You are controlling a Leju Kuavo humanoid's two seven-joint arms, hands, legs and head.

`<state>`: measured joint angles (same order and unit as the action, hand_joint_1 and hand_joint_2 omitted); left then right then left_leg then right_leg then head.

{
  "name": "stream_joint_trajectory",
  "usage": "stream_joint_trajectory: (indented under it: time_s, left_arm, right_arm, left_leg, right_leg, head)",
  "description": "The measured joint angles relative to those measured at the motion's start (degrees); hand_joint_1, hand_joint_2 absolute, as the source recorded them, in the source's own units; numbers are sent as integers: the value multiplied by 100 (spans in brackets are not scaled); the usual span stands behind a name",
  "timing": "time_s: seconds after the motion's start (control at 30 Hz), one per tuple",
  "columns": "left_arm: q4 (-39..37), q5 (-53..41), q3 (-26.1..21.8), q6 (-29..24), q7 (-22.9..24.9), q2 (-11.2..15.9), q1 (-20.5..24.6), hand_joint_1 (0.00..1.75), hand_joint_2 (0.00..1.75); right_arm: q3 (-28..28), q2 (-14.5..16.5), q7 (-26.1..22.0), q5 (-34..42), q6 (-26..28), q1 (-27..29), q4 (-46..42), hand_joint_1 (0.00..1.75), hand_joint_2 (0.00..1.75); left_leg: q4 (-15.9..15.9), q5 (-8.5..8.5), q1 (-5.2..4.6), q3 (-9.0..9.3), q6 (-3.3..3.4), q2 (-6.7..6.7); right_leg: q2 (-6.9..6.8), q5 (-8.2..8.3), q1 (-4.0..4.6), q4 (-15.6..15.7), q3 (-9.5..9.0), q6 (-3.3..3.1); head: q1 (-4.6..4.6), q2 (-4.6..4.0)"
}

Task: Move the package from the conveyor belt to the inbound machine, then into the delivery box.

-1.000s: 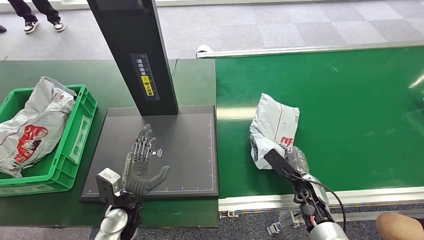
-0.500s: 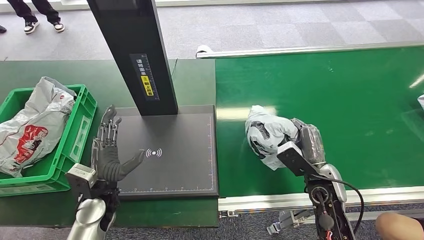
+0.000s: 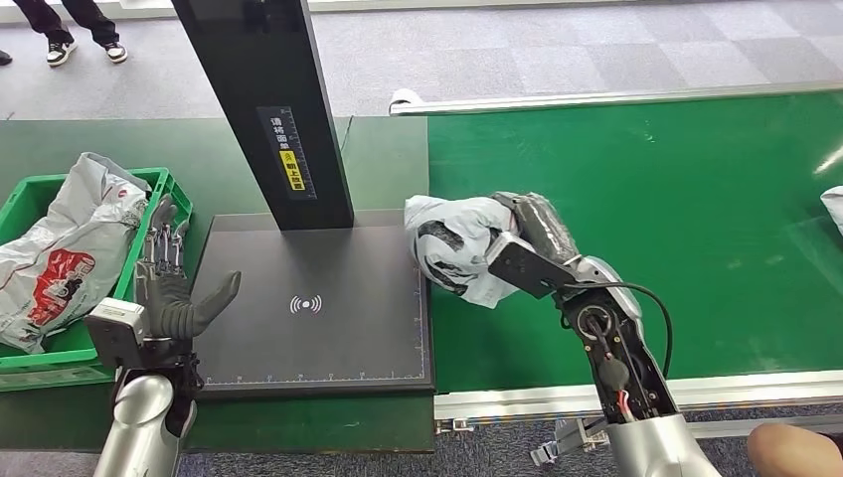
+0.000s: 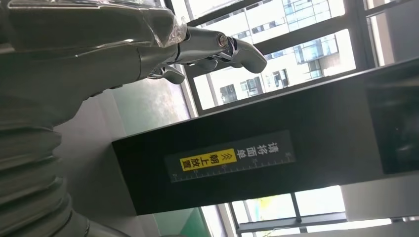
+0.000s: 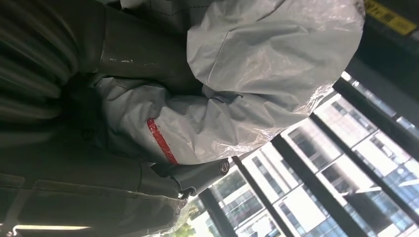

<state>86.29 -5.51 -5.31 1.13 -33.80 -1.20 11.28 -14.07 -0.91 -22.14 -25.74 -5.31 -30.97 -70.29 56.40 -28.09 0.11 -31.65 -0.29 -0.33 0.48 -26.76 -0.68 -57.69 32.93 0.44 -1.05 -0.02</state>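
Green crate (image 3: 149,288) cut off left.

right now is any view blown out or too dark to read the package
Head view: evenly lit, package sharp in the right hand, faint glare streaks on the green belt. Right wrist view: windows overexposed, hand in deep shadow, package still readable. Left wrist view: bright windows, black column label legible.

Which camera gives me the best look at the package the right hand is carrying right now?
The head view: it shows the grey package whole, gripped by the right hand over the seam between conveyor belt and black scan plate. The right wrist view shows crumpled plastic close up, with windows behind it. The left wrist view faces the scanner's black post.
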Motion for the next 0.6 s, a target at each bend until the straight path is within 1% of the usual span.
stream_joint_trajectory:
  time_s: [0.07, 0.2, 0.5, 0.6]
  left_arm:
    - [-108, 9, -78, 3, -2, 11, 41, 0, 175]
    - [-213, 16, -134, 3, 5, 17, 83, 0, 175]
    - [-343, 20, -182, 7, 25, 19, 137, 0, 175]
    - [-426, 19, -174, 15, 51, 15, 223, 0, 175]
  right_arm:
    - [-321, 120, -1, 62, -130, -322, 381, 175, 175]
    - [-706, 303, 18, 143, -215, -671, 804, 175, 175]
    - [-1070, 494, 69, 291, -344, -1017, 1271, 175, 175]
    - [-1210, 631, 97, 391, -404, -1173, 1511, 175, 175]
  left_leg:
    - [0, 0, 0, -1, 0, 0]
    - [0, 0, 0, -2, 0, -1]
    - [0, 0, -1, -2, 0, -1]
    - [0, 1, 0, 0, 0, 0]
  right_leg:
    - [0, 0, 0, -1, 2, 0]
    - [-1, 0, 0, -1, 2, 0]
    - [-1, 0, 0, 0, 3, 0]
    - [0, 1, 1, -1, 3, -1]
  head:
    - [0, 0]
    - [0, 0]
    - [1, 0]
    - [0, 0]
